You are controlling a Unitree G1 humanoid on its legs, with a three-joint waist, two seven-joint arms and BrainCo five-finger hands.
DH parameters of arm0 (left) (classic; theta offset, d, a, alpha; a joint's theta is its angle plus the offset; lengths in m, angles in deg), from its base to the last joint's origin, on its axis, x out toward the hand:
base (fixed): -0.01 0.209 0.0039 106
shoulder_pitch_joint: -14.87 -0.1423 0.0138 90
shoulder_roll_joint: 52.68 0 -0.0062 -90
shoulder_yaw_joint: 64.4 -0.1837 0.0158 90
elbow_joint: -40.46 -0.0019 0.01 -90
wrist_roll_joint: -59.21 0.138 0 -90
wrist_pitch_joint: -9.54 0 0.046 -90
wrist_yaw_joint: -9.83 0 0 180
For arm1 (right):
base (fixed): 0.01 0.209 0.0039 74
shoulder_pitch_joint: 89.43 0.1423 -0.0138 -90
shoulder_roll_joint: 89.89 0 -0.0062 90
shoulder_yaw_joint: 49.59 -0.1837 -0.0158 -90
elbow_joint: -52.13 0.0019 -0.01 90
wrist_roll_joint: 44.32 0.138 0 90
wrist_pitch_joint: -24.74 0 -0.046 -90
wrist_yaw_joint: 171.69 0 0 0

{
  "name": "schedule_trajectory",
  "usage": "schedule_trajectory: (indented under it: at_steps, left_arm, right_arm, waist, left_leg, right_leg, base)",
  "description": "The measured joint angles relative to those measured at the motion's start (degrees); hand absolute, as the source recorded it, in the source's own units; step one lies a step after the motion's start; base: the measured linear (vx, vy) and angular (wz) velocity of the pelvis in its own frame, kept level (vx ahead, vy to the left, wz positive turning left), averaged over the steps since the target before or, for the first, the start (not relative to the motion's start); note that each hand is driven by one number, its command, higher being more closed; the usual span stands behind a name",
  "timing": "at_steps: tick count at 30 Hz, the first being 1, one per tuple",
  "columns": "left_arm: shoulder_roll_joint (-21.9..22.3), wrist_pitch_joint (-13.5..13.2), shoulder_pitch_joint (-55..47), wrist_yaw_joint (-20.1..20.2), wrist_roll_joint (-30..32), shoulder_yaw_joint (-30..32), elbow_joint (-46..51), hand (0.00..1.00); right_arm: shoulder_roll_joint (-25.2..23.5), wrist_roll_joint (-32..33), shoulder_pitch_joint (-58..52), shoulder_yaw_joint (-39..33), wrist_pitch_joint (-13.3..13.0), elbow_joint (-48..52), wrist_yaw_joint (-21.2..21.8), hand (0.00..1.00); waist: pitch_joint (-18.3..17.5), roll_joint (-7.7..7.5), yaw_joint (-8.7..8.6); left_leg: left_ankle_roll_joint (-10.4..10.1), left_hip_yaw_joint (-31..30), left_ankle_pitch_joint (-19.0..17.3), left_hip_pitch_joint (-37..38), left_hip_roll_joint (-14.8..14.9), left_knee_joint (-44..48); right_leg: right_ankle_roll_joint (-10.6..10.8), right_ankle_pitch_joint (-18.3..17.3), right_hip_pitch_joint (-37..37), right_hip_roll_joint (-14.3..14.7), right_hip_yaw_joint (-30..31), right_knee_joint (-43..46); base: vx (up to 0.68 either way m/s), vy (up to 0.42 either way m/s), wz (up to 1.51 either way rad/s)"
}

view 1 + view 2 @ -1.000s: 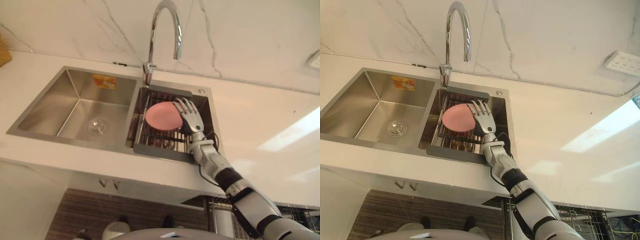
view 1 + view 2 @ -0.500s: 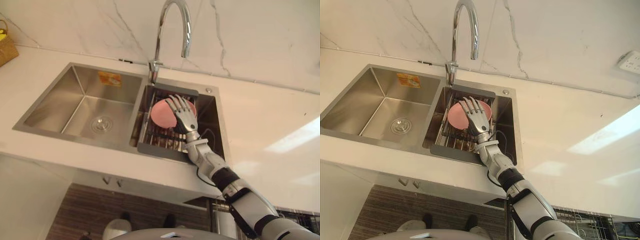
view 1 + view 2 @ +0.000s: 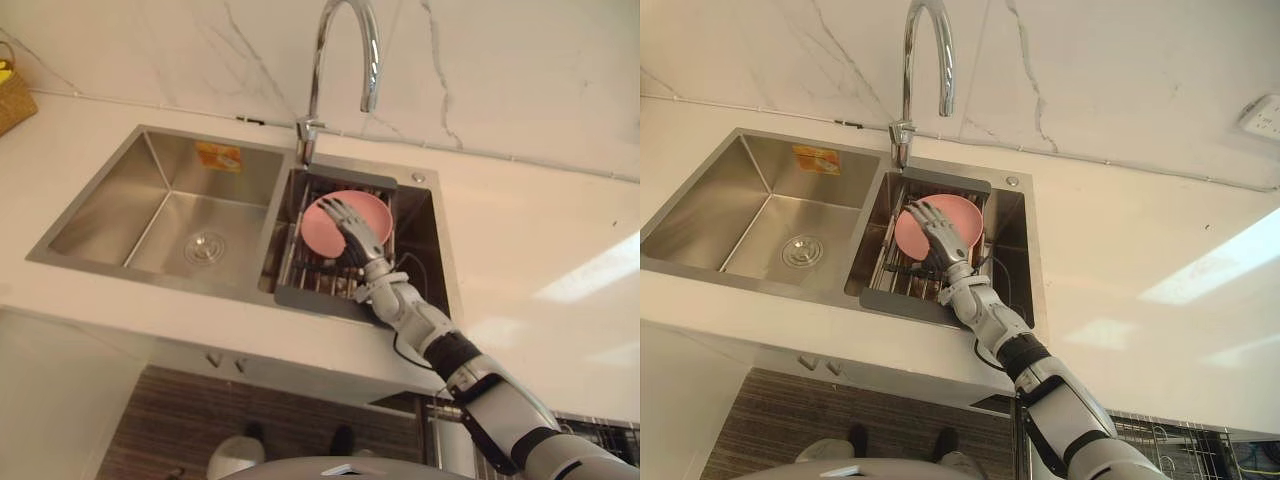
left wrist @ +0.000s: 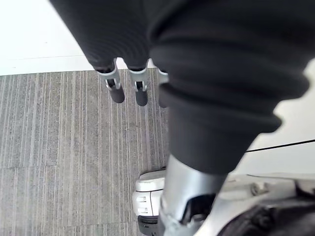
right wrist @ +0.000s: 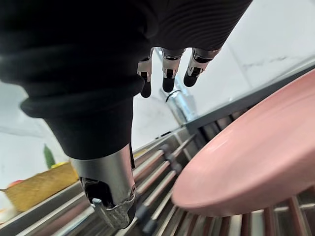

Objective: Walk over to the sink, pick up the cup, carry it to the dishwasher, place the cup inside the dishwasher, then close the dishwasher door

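The pink cup (image 3: 377, 209) is wide and shallow like a bowl and leans on its side in the wire rack (image 3: 322, 276) of the sink's right basin. My right hand (image 3: 354, 231) reaches into that basin and lies across the cup's face, fingers straight and spread, open. In the right wrist view the fingers (image 5: 168, 73) hang above the cup's pink wall (image 5: 256, 152), and I cannot tell if they touch it. My left hand (image 4: 119, 87) hangs low over the striped floor with relaxed fingers, holding nothing.
A tall curved tap (image 3: 345, 60) stands behind the divider between the two basins. The left basin (image 3: 190, 215) holds only its drain. White counter surrounds the sink. A woven basket (image 3: 12, 95) sits far left. The dishwasher's wire rack (image 3: 1170, 435) shows at the lower right.
My right hand has moved from the cup's right side leftward over its face. The camera shifted slightly a second ago.
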Motion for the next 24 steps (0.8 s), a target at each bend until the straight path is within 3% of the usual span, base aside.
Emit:
schedule_trajectory:
  at_steps: [5,9,14,16,18,24]
  left_arm:
    - [-0.1,0.41,0.2,0.15,1.07,-0.42,0.03,0.0]
    - [-0.15,1.03,0.25,0.21,1.13,-0.62,0.04,0.0]
    - [-0.25,2.4,0.55,0.19,1.07,-1.03,0.01,0.0]
    - [-0.29,2.52,0.54,0.2,1.05,-1.11,0.01,0.0]
    - [-0.87,2.78,0.83,0.19,0.97,-2.74,0.02,0.0]
    - [-0.84,2.99,0.92,0.17,0.84,-2.8,0.02,0.0]
  right_arm:
    - [-0.02,3.91,-0.05,0.08,-1.16,0.75,5.52,0.0]
    - [-0.02,2.31,-0.11,-0.1,0.89,0.95,6.85,0.0]
    - [0.02,-3.19,-0.08,-0.32,7.13,1.05,9.13,0.0]
    - [0.03,-4.39,-0.08,-0.31,7.76,1.0,9.14,0.0]
    - [0.1,-9.15,-0.05,-0.32,11.45,0.65,9.19,0.0]
    - [0.12,-16.36,1.11,-0.37,17.5,-3.6,9.19,0.0]
  waist:
    - [0.01,-0.08,-0.08]
    - [0.0,-0.14,-0.31]
    - [-0.33,-0.73,0.07]
    - [-0.38,-0.87,0.05]
    - [-0.57,-1.23,0.37]
    - [-0.54,-1.27,0.47]
  left_leg:
    - [0.05,0.73,-0.29,0.1,-0.02,0.27]
    - [-0.01,1.02,-0.65,0.34,0.0,0.74]
    - [0.09,2.21,-1.15,1.04,0.06,0.93]
    - [0.12,2.21,-1.19,1.04,0.05,0.96]
    - [0.15,2.15,-1.2,0.97,-0.01,0.99]
    - [0.35,1.53,-1.06,0.88,-0.27,0.58]
  right_leg:
    - [0.0,0.01,0.03,-0.03,0.37,0.14]
    - [0.0,0.01,0.33,0.0,0.69,0.15]
    - [0.01,0.0,0.63,0.06,1.71,-0.01]
    - [0.06,-0.04,0.64,0.04,1.71,-0.01]
    - [0.11,-0.09,0.64,-0.02,1.62,-0.01]
    - [0.11,-0.06,0.61,-0.21,1.18,0.16]
  base:
    - [0.0,0.0,-0.03]
    - [0.0,0.0,-0.04]
    - [-0.03,0.011,-0.11]
    - [0.0,0.0,0.0]
    - [0.0,0.0,0.0]
    - [0.0,0.003,0.03]
